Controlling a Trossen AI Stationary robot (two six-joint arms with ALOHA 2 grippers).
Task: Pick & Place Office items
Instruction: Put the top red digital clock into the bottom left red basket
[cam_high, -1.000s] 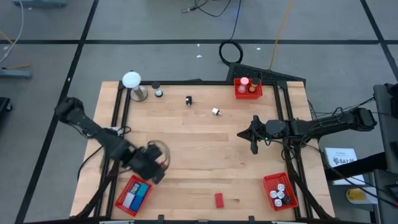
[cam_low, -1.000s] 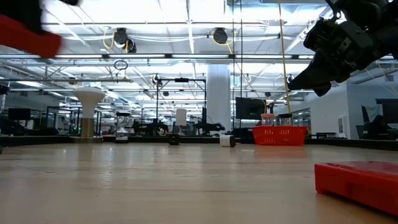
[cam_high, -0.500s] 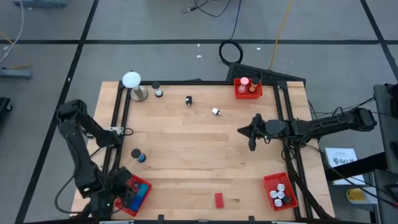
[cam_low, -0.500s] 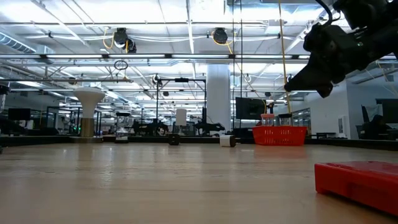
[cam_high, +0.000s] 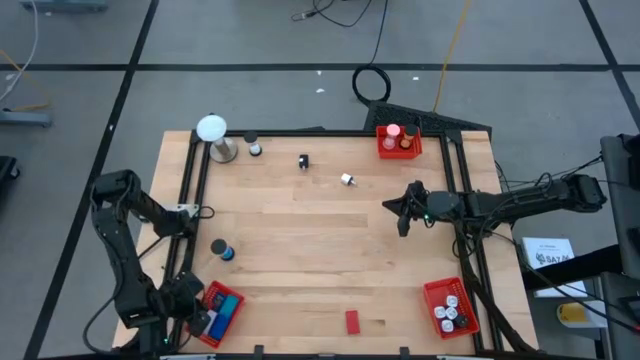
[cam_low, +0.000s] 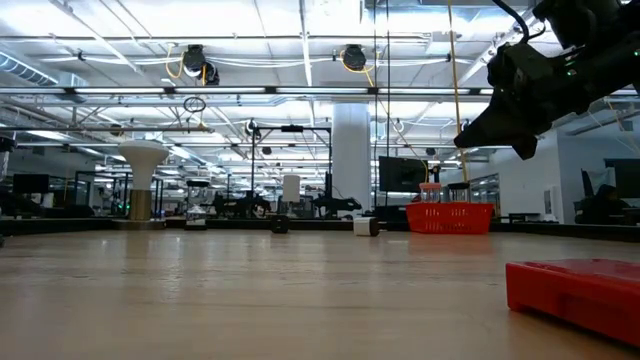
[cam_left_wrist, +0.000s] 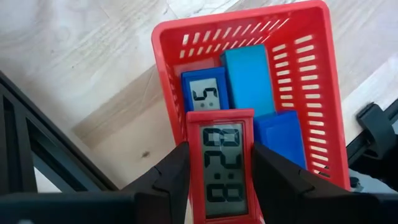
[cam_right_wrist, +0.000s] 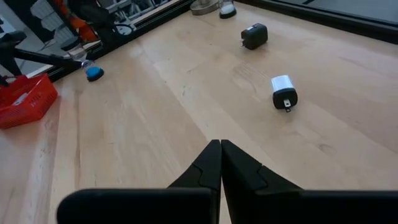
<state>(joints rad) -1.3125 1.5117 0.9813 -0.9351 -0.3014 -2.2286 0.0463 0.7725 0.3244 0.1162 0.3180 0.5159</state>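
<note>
Red clock (cam_left_wrist: 224, 163), lengthwise between clamped left jaws, points into red basket (cam_left_wrist: 314, 74).

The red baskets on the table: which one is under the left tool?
The red basket at the table's near-left corner, holding blue pieces; the left tool holds a red clock above it.

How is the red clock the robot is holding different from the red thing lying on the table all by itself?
The red clock sits between the left pincer's fingers, over the red basket at the table's near left corner; the red block lies alone on the wood near the front edge, nothing gripping it. The clock's face with dark digits shows; no face can be seen on the block. Both are red and flat.
</note>
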